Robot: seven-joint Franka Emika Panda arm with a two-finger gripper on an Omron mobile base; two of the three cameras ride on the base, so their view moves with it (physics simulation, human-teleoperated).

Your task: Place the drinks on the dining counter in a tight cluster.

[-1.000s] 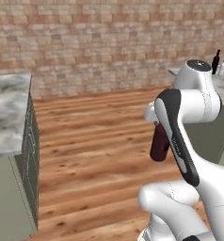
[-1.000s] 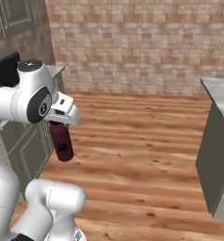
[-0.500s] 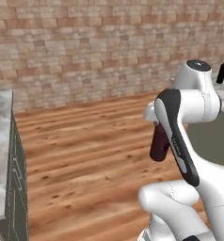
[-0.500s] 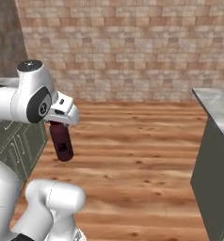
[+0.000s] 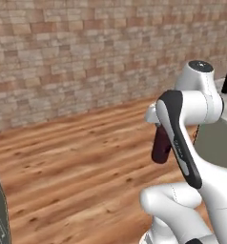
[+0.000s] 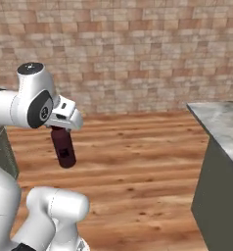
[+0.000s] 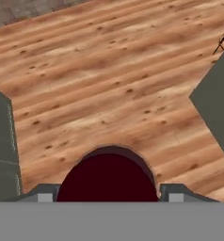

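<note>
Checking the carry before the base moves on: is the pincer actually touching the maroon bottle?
Touching. In the right base view the maroon bottle hangs clear of the floor from the pincer, clamped at its top; the hand view shows it between the fingertips.

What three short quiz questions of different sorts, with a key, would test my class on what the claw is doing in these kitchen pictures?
1. True or false: the claw is shut on the maroon bottle.
2. Multiple choice: beneath the bottle lies (A) a marble top, (B) wooden floor, (C) a sink.
3. Fill in: the wall behind the arm is made of ____.

Key
1. True; the bottle hangs from the claw above the floor.
2. B.
3. Brick.
</note>
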